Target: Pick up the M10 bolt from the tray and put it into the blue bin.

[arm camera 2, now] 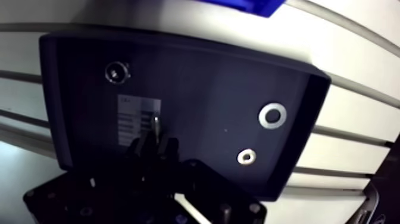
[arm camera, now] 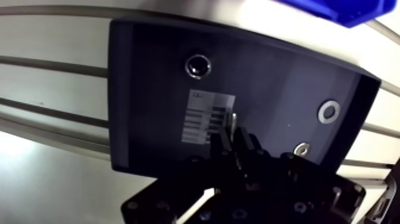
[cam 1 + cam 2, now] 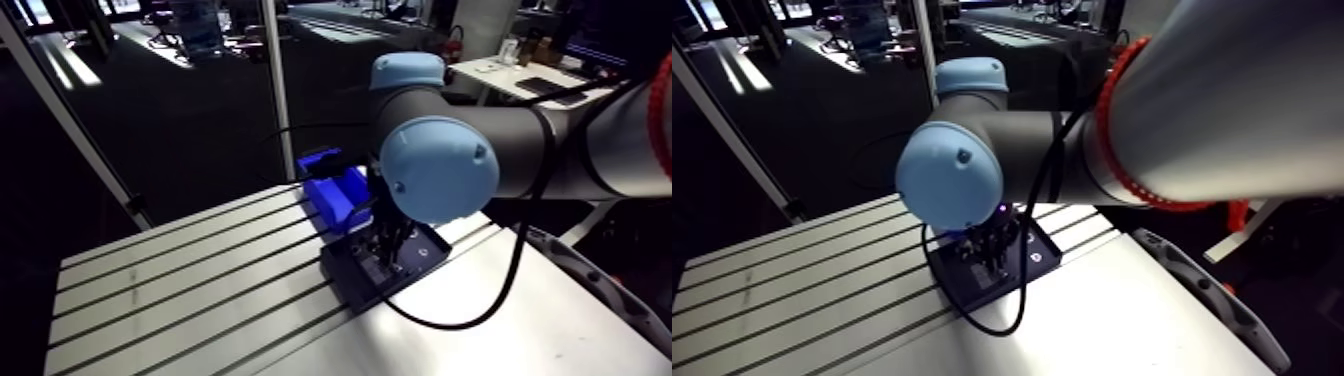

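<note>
Your gripper (image 2: 233, 136) hangs over the dark tray (image 2: 149, 71) with its two fingers drawn close together, and a slim silvery shank, which looks to be the M10 bolt (image 2: 233, 119), is pinched between their tips and sticks out just past them. It sits above the white label (image 2: 199, 116) near the tray's middle. On the tray floor around you, a round nut-like piece (image 2: 198, 65) lies ahead of the fingers toward the far wall. A large washer (image 2: 328, 111) and a small washer (image 2: 301, 148) lie off to one side, near the tray's end wall and well apart from the fingertips. Nothing else stands between the fingers and the tray's raised rim. The blue bin (image 3: 335, 190) sits just beyond the tray's far corner, close beside it; you cannot tell whether the two touch. In the arm view the slotted table (image 3: 180, 290) spreads broad on the tray's other side, out to its edge.
</note>
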